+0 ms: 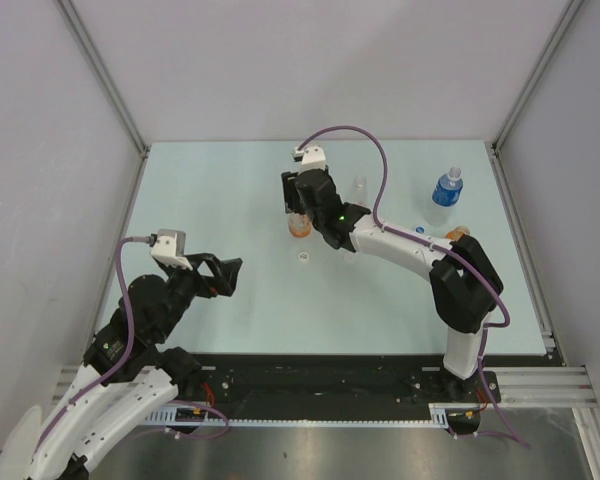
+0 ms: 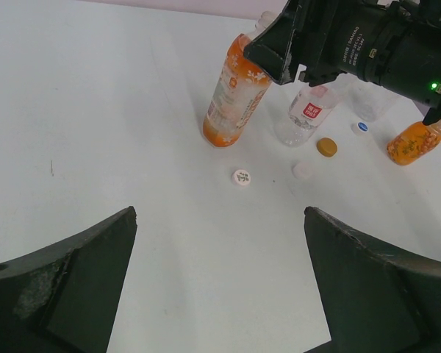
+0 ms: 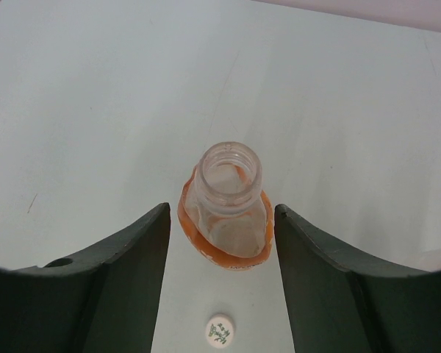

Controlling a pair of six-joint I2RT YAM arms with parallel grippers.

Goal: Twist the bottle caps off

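Observation:
An orange-drink bottle [image 1: 299, 225] stands upright mid-table with its neck open and no cap on it [image 3: 231, 170]. My right gripper [image 1: 294, 197] hovers over it, open, a finger on each side of the neck [image 3: 220, 210], touching nothing. A white cap [image 3: 220, 330] with green print lies on the table just in front of the bottle; it also shows in the top view [image 1: 303, 258] and the left wrist view [image 2: 242, 177]. My left gripper [image 1: 234, 272] is open and empty [image 2: 220, 213], at the left, facing the bottle [image 2: 235, 92].
A clear bottle with a red label [image 2: 309, 114] stands to the right of the orange one. Loose on the table are a white cap [image 2: 303, 170], an orange-brown cap [image 2: 326, 147] and a blue-topped cap [image 2: 362, 126]. A small orange bottle [image 2: 411, 143] is at the right. A blue-label water bottle [image 1: 446, 188] stands far right.

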